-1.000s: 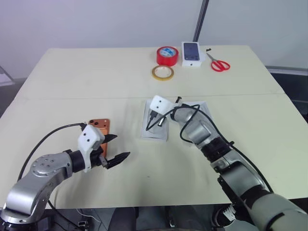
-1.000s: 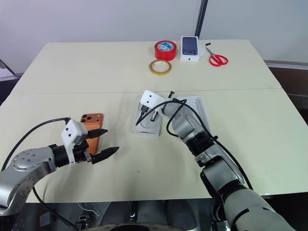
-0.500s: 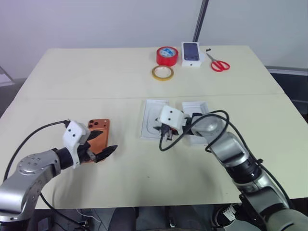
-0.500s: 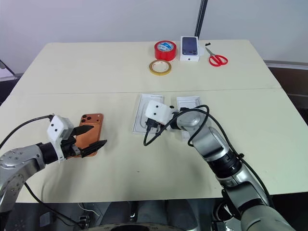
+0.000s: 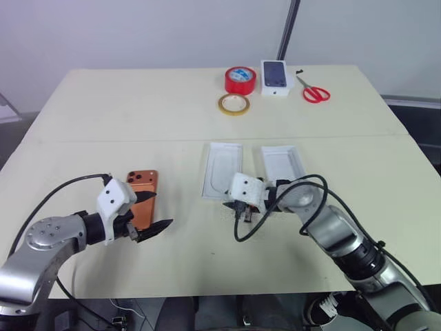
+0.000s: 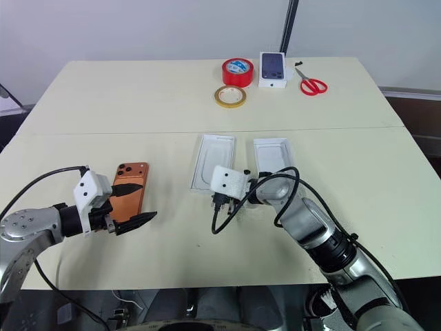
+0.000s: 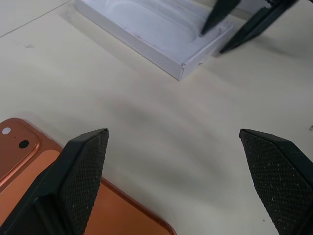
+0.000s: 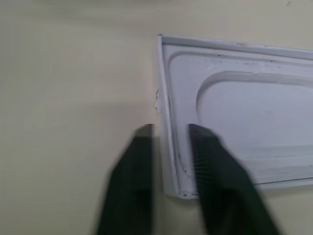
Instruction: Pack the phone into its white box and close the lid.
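- Left gripper point(image 6: 145, 201): jaws spread wide and holding nothing. In the eye views it hovers at the phone's near right corner.
- The left wrist view adds detail: one finger point(image 7: 83, 176) is over the phone's edge, and the other is over bare table point(image 6: 138, 96).
- Phone point(image 6: 136, 174): lies flat on the table, left of centre and well apart from both trays. It is copper-orange with rounded corners and sits back up, with the dark lens cluster at its far left corner.
- Box point(image 6: 212, 160): shallow white tray at table centre. You see only a pale inside from the head. Both wrist views show a white moulded face with a rounded recess and low walls.
- Right gripper point(image 6: 219, 201): at the box's near right corner, jaws almost together.
- The right wrist view shows what the head misses: the fingers stand astride the box's wall. They do not pinch it yet.
- Lid point(image 6: 273, 155): plain white tray, open side up, just right of the box and parallel to it.
- Far edge: red tape point(image 6: 236, 72), yellow tape point(image 6: 229, 96), printed carton point(image 6: 273, 69), scissors point(image 6: 311, 85).
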